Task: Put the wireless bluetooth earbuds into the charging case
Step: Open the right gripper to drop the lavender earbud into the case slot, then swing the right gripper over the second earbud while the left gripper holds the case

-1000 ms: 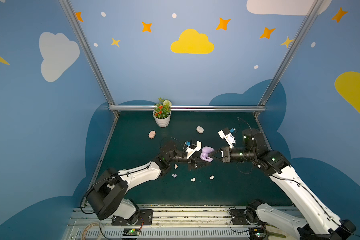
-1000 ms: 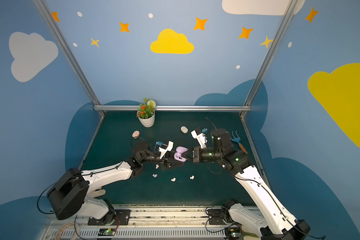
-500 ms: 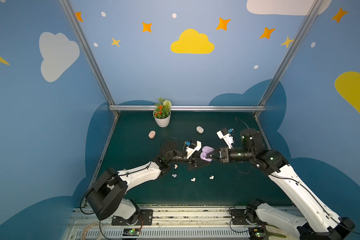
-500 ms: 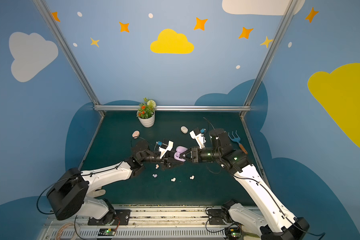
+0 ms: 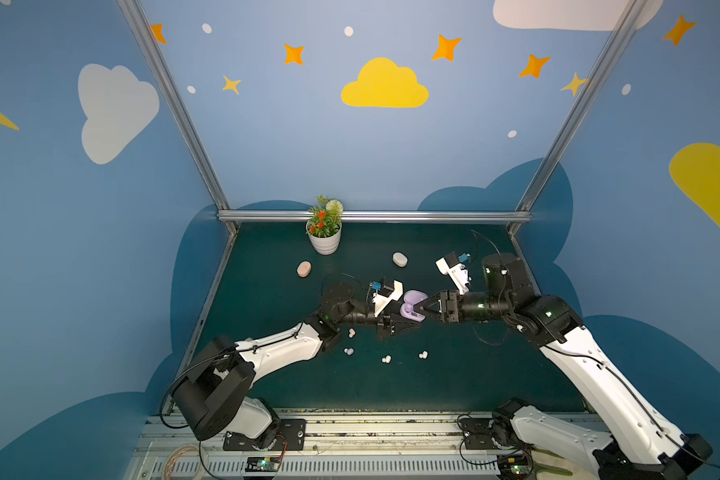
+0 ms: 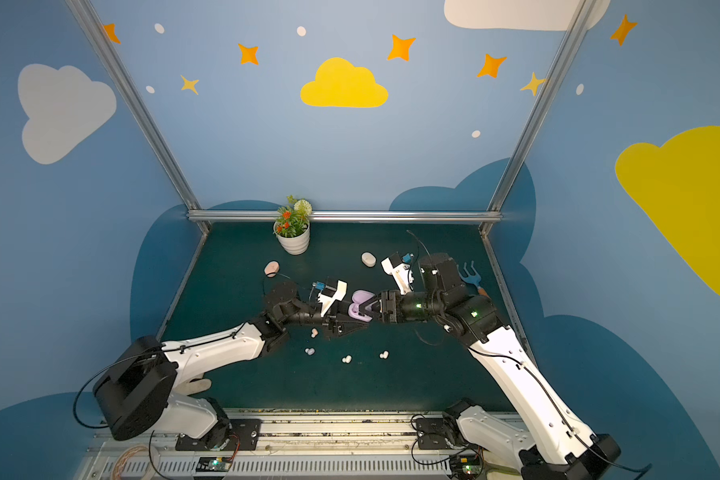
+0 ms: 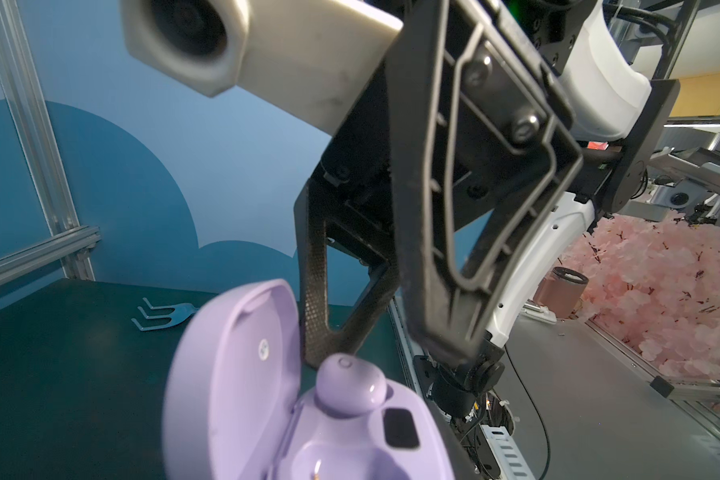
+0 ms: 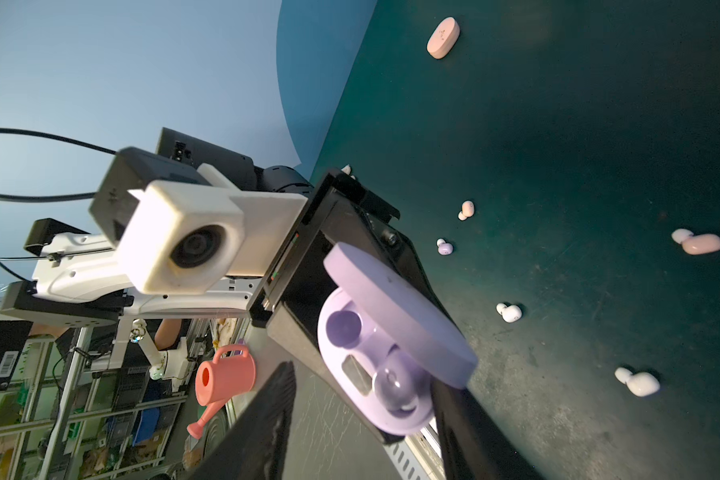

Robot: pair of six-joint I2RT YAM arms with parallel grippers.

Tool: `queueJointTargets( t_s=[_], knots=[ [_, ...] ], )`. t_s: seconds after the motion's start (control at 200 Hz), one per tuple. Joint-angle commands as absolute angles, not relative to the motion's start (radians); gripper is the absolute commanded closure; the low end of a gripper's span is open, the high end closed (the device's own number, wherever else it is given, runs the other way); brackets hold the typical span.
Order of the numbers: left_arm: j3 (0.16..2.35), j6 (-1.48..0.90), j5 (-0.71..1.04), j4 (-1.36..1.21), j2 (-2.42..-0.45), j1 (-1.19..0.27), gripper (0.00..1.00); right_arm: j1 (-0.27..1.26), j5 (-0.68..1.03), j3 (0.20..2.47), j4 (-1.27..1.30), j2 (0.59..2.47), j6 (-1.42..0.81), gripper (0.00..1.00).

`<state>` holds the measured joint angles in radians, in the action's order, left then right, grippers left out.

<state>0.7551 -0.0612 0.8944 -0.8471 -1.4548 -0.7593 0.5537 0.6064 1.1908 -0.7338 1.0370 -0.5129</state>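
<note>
Only the wrist views are showing a glossy lilac earbud (image 7: 350, 388) sitting in one socket of the open, pebble-smooth lilac charging case (image 7: 242, 395); mid-frame in both top views it is reading as a lilac blob. The left gripper (image 5: 406, 318) is clamping the case's base. The right gripper (image 5: 420, 308) is standing with its textured black jaws parted astride the bud, holding nothing. Whitish earbuds (image 5: 386, 359) are lying loose on the green mat (image 5: 267, 291).

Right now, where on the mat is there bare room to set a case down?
Free: the front strip between the loose earbuds and the front rail; the back-left corner beside the pink case. Crowded: the middle, around the open purple case.
</note>
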Motion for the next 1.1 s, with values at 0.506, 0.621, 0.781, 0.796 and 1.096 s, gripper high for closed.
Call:
queueJointTargets(
  t_s=[0.506,0.621,0.781,0.796,1.096],
  knots=[
    [0.711,-0.109,0.879,-0.853,-1.437,-0.655,0.80,0.623,0.515,1.197,-0.792,0.986,-0.523,0.32],
    [0.694,-0.096,0.875,-0.777,-1.396,-0.604,0.80,0.662,0.474,1.159,-0.779,0.972,-0.541,0.30],
    [0.651,-0.119,0.865,-0.742,-1.352,-0.485,0.80,0.785,0.351,1.062,-0.728,1.002,-0.527,0.29],
    [0.649,-0.123,0.865,-0.740,-1.350,-0.471,0.80,0.797,0.339,1.053,-0.722,1.012,-0.523,0.29],
    [0.677,-0.110,0.860,-0.688,-1.343,-0.286,0.80,1.024,0.166,1.000,-0.501,1.335,-0.466,0.29]
  ],
)
